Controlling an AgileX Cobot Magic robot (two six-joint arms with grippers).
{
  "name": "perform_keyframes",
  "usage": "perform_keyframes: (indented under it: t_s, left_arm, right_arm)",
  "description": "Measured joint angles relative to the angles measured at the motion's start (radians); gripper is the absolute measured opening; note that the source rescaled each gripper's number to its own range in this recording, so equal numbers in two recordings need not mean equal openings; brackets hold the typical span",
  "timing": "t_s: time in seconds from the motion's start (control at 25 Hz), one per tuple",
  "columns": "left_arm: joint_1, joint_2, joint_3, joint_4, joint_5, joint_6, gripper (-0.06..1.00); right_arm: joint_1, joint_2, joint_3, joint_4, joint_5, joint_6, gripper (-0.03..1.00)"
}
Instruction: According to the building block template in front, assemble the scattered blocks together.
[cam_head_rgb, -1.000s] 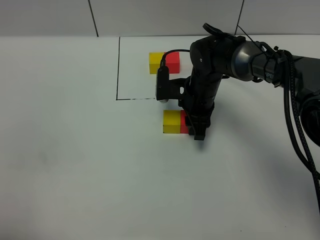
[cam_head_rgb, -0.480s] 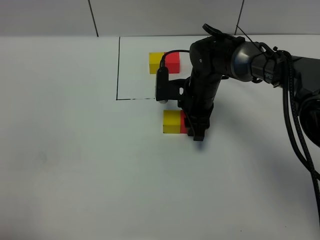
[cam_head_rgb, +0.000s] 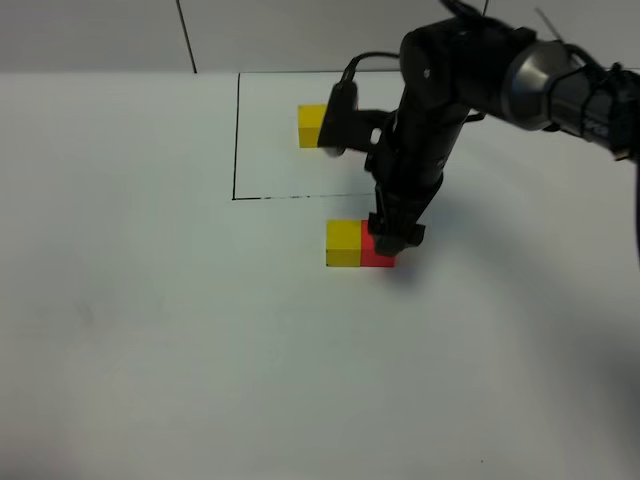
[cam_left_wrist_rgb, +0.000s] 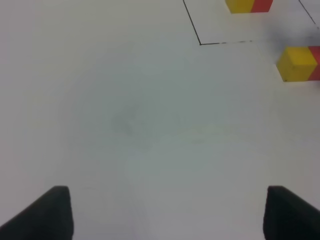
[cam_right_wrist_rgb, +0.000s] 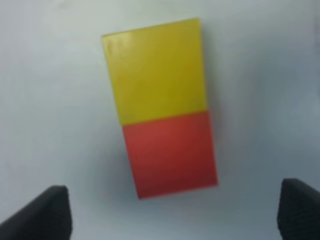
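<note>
The scattered blocks sit side by side and touching on the white table: the yellow cube (cam_head_rgb: 344, 244) on the left, the red cube (cam_head_rgb: 378, 257) on the right. My right gripper (cam_head_rgb: 395, 237) hangs open just above the red cube and holds nothing. In the right wrist view the yellow cube (cam_right_wrist_rgb: 157, 77) and red cube (cam_right_wrist_rgb: 170, 154) lie between the spread fingertips (cam_right_wrist_rgb: 42, 215). The building block template (cam_head_rgb: 312, 126) lies inside the black drawn rectangle (cam_head_rgb: 236, 140), its red half hidden by the arm. My left gripper (cam_left_wrist_rgb: 165, 212) is open and empty, far from both pairs.
The right arm (cam_head_rgb: 470, 70) reaches in from the upper right over the rectangle. The left wrist view shows the template (cam_left_wrist_rgb: 249, 5), the joined yellow cube (cam_left_wrist_rgb: 298, 63) and bare white table (cam_left_wrist_rgb: 125, 125).
My right gripper has let go of the red cube and risen, the arm pulling up and back. The red cube stays against the yellow cube.
</note>
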Motion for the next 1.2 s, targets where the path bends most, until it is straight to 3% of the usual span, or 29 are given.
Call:
perform_keyframes:
  t_s: [0.16, 0.36, 0.52, 0.72, 1.2]
  left_arm:
    - [0.000, 0.000, 0.000, 0.000, 0.000, 0.000, 0.71]
    - [0.000, 0.000, 0.000, 0.000, 0.000, 0.000, 0.71]
    - [0.000, 0.000, 0.000, 0.000, 0.000, 0.000, 0.71]
    - [0.000, 0.000, 0.000, 0.000, 0.000, 0.000, 0.71]
    - [0.000, 0.000, 0.000, 0.000, 0.000, 0.000, 0.71]
  right_arm:
    - [-0.102, -0.101, 0.000, 0.025, -0.014, 0.258, 0.94]
    - [-0.278, -0.194, 0.001, 0.050, -0.118, 0.526, 0.99]
    - [-0.387, -0.287, 0.030, 0.050, -0.119, 0.597, 1.00]
    - [-0.464, -0.479, 0.184, 0.053, -0.172, 0.607, 1.00]
    - [-0.509, -1.046, 0.665, 0.053, -0.187, 0.675, 1.00]
